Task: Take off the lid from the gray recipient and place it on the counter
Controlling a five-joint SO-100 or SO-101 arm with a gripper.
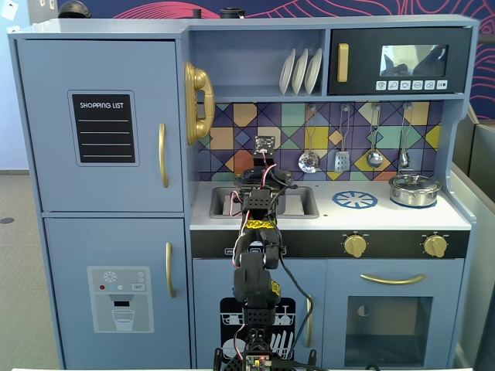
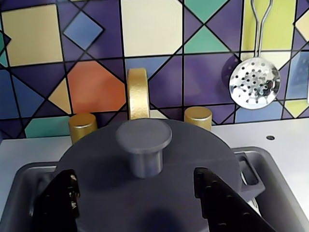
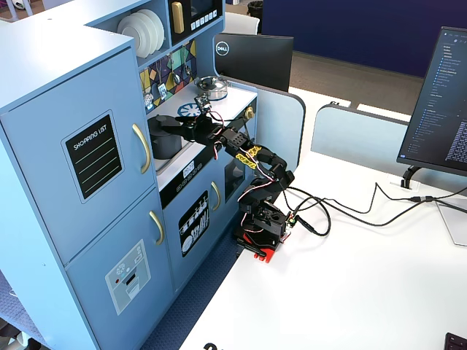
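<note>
In the wrist view the dark gray lid [image 2: 188, 159] with its round knob [image 2: 143, 145] sits on the gray pot, of which only a side handle [image 2: 248, 170] shows. The pot stands in the gray sink basin [image 2: 21, 181]. My gripper [image 2: 137, 195] is open and empty. Its black fingers [image 2: 60, 198] stand just over the lid, one on each side of the knob and clear of it. In a fixed view the pot [image 3: 166, 142] shows in the sink with my gripper [image 3: 174, 125] over it. The white counter [image 1: 325, 215] carries the blue printed burner [image 1: 355, 200].
A shiny silver pot with a glass lid [image 1: 414, 189] stands at the counter's right end. A gold tap [image 2: 137, 92] with two gold knobs rises right behind the pot. Utensils, among them a perforated ladle [image 2: 254, 83], hang on the tiled back wall.
</note>
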